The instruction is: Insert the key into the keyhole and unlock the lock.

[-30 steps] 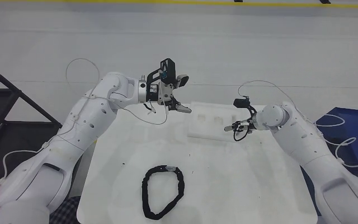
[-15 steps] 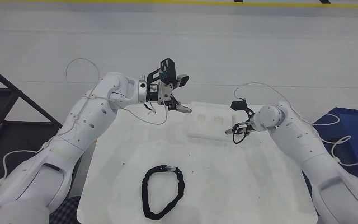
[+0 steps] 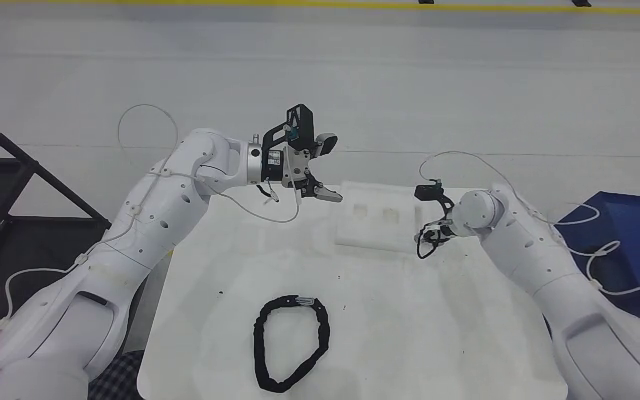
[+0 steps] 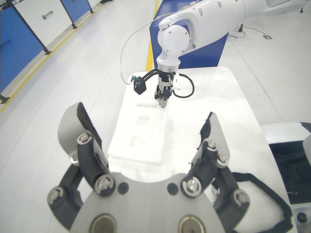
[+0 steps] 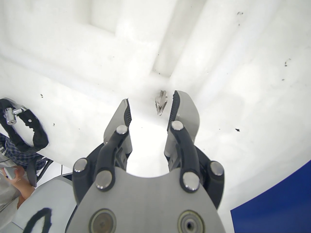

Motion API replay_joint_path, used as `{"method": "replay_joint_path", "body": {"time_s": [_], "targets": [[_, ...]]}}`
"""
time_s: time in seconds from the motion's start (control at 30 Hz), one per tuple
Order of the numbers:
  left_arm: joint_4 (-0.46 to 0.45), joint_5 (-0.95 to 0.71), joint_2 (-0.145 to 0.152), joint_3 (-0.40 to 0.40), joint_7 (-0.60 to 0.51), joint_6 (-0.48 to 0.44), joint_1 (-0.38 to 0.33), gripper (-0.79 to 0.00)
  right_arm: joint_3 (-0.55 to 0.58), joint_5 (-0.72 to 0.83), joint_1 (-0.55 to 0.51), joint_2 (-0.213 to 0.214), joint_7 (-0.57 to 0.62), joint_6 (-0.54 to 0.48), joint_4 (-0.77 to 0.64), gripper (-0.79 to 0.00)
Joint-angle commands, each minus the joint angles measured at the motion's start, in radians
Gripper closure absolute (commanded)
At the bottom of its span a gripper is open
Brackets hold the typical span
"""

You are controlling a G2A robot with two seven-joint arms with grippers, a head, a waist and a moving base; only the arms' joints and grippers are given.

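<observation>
Silver key (image 5: 160,102) sits between the 2 parted fingers of the right gripper (image 5: 151,97). We see its long axis running along them.

The left arm (image 3: 160,215) and right arm (image 3: 540,260) are cased in smooth, rounded white shells; a thin white cable (image 3: 135,112) is looped at twelve o'clock of each; the left gripper (image 4: 145,113) and right gripper (image 5: 151,99) are built from grey plates, black links, ribbed black pads (image 4: 87,120) and silver screws (image 4: 103,184).

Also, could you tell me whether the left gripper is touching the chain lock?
Apart. The top view shows the left gripper open at the table's far side, with bare table between it and the chain lock near the front edge.
</observation>
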Motion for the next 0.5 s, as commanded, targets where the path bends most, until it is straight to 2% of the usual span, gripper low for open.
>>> {"method": "replay_joint_path", "body": {"time_s": [0.0,0.1,0.23,0.3,0.4,0.47], "targets": [[0.000,0.000,0.000,0.000,0.000,0.000,0.000,-0.785,-0.001,-0.005,0.001,-0.004,-0.005,0.004,0.009,-0.240],[0.000,0.000,0.000,0.000,0.000,0.000,0.000,-0.785,-0.001,-0.010,0.005,-0.010,-0.013,0.013,0.026,-0.185],[0.000,0.000,0.000,0.000,0.000,0.000,0.000,-0.785,-0.005,-0.020,0.009,-0.019,-0.017,0.020,0.042,-0.188],[0.000,0.000,0.000,0.000,0.000,0.000,0.000,-0.785,-0.007,-0.023,0.010,-0.024,-0.023,0.022,0.052,-0.135],[0.000,0.000,0.000,0.000,0.000,0.000,0.000,-0.785,-0.011,-0.033,0.012,-0.031,-0.033,0.027,0.061,0.000],[0.000,0.000,0.000,0.000,0.000,0.000,0.000,-0.785,-0.016,-0.043,0.013,-0.037,-0.037,0.031,0.066,0.000]]}}
